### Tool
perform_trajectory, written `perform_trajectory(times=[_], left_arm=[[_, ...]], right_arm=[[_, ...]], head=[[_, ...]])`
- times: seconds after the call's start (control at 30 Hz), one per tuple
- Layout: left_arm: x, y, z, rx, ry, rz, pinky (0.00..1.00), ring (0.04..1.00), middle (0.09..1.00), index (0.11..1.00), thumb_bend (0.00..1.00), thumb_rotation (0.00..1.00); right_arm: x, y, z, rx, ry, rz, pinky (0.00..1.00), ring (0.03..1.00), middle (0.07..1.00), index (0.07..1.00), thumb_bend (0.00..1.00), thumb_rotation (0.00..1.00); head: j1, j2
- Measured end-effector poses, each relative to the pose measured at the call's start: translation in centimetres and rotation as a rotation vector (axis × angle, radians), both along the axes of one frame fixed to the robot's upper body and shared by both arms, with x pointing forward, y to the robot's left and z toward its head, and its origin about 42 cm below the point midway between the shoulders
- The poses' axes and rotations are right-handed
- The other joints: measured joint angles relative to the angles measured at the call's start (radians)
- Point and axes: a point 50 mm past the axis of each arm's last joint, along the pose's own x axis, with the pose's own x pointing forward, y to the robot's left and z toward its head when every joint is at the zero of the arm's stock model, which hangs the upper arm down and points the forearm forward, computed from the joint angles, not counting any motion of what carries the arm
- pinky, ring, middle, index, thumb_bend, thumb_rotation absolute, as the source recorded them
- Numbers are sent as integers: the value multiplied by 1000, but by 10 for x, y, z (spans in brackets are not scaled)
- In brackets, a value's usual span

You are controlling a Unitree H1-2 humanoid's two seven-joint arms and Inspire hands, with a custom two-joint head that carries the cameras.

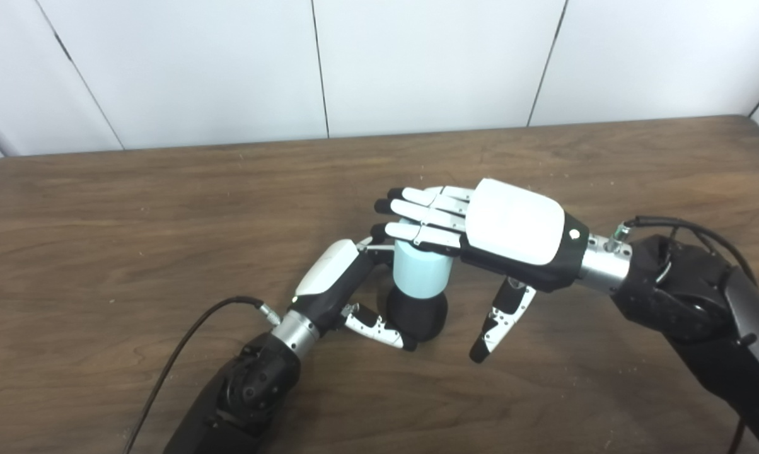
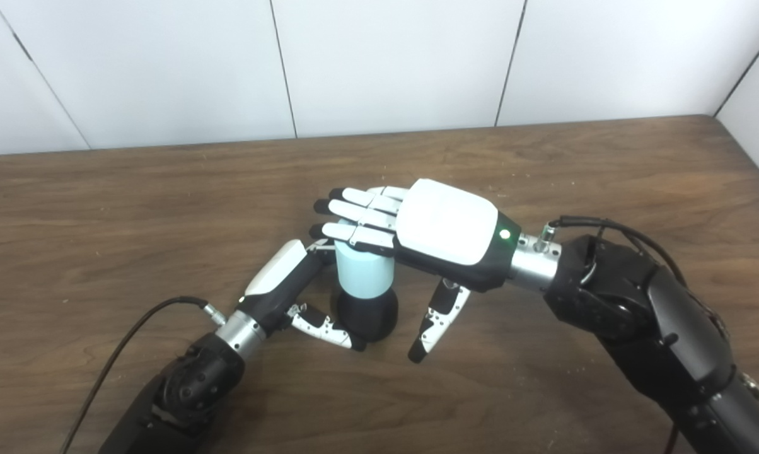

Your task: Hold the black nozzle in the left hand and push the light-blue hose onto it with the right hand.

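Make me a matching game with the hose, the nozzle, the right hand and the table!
Things:
1. hose
2. nozzle
3. right hand
4. table

Descriptions:
A. brown wood
B. black, at the bottom of the stack
C. light blue, standing on the black part
D. flat on top, fingers stretched out

Pairs: 1-C, 2-B, 3-D, 4-A

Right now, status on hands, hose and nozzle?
Left hand shut on black nozzle. Right hand open, fingers flat atop light-blue hose. Hose upright on nozzle. Nothing in the way.
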Motion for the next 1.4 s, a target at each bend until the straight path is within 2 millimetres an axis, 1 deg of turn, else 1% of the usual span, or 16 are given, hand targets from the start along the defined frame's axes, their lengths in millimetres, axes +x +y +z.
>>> perform_trajectory(times=[0.27,0.47,0.57,1.4], left_arm=[[0,0,0,0,0,1,952,692,497,482,525,0],[0,0,0,0,1,1,956,735,498,482,524,0],[-1,0,0,0,3,1,957,742,498,482,524,0],[-2,1,1,1,10,8,954,742,499,482,524,0]], right_arm=[[0,0,0,3,0,1,846,978,1000,951,927,474],[-1,1,-1,5,0,2,845,977,1000,947,937,472],[-1,1,-2,8,1,3,840,975,1000,936,942,470],[-2,4,-3,10,-3,12,838,971,1000,928,948,473]], head=[[0,3],[2,3],[2,3],[3,11]])
